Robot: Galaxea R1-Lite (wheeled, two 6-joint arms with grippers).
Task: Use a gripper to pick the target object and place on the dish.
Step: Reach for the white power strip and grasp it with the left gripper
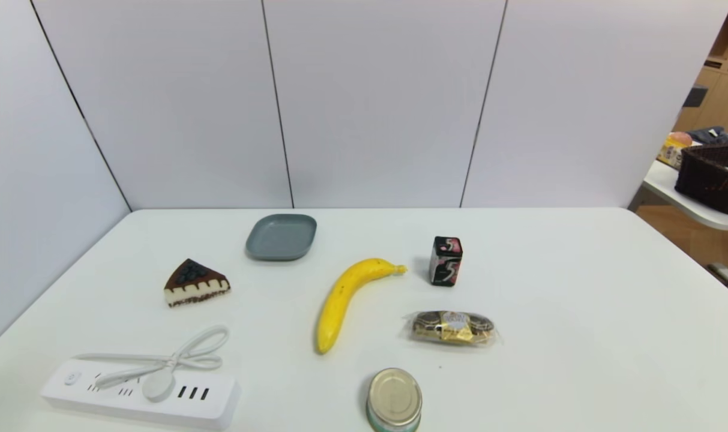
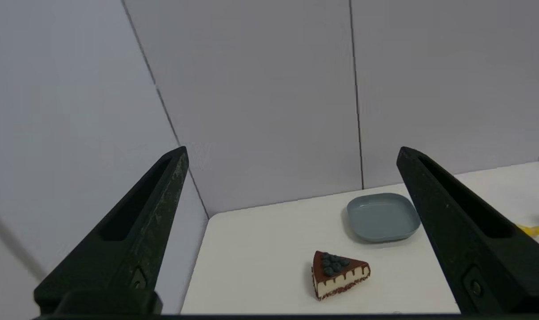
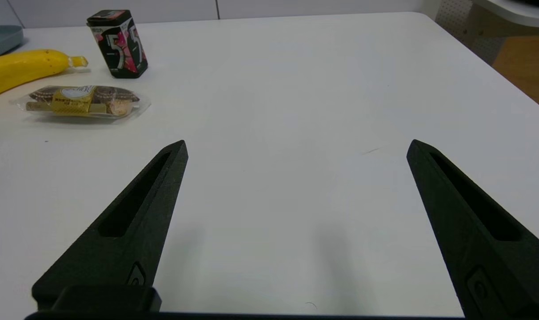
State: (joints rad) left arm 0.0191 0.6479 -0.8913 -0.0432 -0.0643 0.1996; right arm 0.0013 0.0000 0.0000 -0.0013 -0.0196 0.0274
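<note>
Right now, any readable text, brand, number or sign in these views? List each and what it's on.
"5": large numeral on the small black and pink box, seen in the head and right wrist views.
Gold label on the wrapped chocolate pack: print is there, too blurred to read.
Tin can lid: nothing legible.
Power strip: only a round button, no readable marking.
Nothing else carries text.

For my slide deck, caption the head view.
White power strip near left, grey-blue squarish dish far beyond the cake slice, yellow banana mid-table; no gripper in sight.
</note>
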